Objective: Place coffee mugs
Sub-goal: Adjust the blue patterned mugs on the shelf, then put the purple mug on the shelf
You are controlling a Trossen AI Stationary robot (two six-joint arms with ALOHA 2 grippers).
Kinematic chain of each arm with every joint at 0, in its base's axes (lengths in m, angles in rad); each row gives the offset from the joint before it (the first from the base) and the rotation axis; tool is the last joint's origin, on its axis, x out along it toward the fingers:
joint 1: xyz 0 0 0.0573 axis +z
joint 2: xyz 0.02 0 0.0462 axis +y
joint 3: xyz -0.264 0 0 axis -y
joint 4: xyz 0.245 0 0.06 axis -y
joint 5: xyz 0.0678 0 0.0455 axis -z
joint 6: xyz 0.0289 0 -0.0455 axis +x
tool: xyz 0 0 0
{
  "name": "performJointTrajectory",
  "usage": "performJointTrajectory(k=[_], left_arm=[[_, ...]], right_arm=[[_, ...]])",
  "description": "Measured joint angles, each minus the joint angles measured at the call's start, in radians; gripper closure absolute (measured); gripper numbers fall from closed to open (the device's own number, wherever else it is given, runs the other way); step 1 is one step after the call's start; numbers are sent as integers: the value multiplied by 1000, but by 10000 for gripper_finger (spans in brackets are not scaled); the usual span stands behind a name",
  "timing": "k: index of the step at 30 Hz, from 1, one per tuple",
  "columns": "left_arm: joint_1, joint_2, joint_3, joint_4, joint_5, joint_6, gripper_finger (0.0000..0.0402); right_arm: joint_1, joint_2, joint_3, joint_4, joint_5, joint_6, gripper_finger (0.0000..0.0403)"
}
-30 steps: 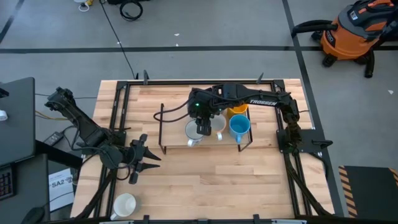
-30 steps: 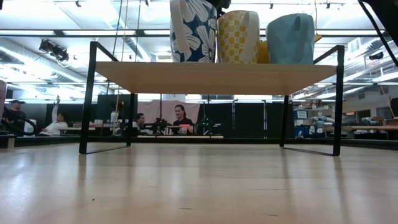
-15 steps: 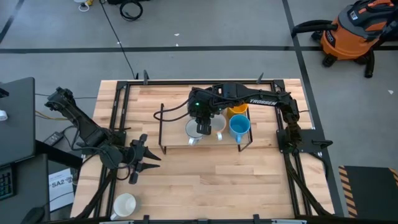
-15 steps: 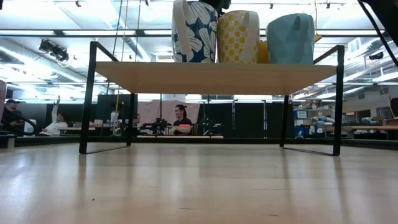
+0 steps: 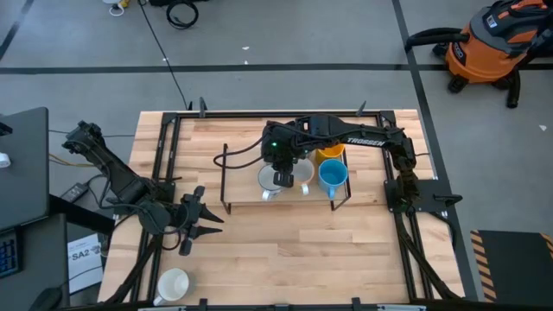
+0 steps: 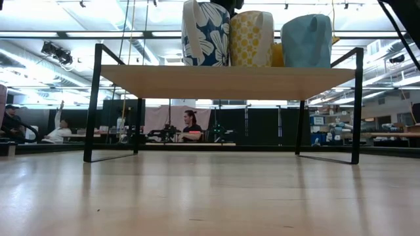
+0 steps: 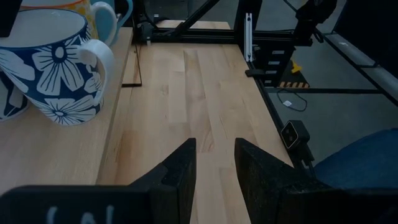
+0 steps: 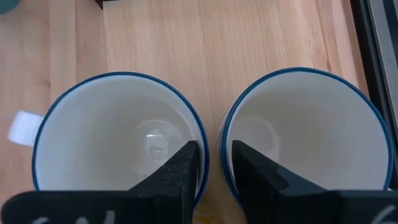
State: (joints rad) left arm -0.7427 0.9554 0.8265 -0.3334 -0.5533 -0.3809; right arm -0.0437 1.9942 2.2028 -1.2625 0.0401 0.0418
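Five coffee mugs stand on the low black-framed rack (image 5: 226, 185), clustered toward its right end: two blue-flowered white mugs, one behind the other, a yellow-patterned mug (image 5: 304, 174) touching the front one, a bright blue mug (image 5: 333, 175) at the end, and an orange-yellow mug (image 5: 330, 155) just behind those two. A sixth, a plain white mug (image 5: 173, 283), sits well apart from the rack near the table's front left corner, not yet placed. No mugs besides these six show, so the job looks well begun but unfinished, with most of the rack's left half bare.

The right gripper (image 5: 282, 179) hangs directly above the rack, over the spot where the rims of the two flowered mugs meet. Whether it has hold of a rim or is clear of both cannot be told; both mugs rest upright on the shelf board. The left gripper (image 5: 201, 220) waits off the rack's front left corner, its fingers (image 7: 184, 163) a little apart with nothing between them.

The rack stands on a pale butcher-block table (image 5: 285, 250) edged with black framing. Beyond it lies a grey floor with an orange shop vacuum (image 5: 492, 43) far behind the rack's right end, and seated people (image 6: 190, 122) at desks in an open, strip-lit workshop.
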Motion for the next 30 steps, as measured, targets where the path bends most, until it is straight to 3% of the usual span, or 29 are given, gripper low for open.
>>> performJointTrajectory(k=[9,21,30], left_arm=[[0,0,0,0,0,0,285],[0,0,0,0,0,0,285],[0,0,0,0,0,-1,285]], right_arm=[[0,0,0,0,-13,0,292],[0,0,0,3,-15,0,224],[4,-1,22,-2,-15,0,221]])
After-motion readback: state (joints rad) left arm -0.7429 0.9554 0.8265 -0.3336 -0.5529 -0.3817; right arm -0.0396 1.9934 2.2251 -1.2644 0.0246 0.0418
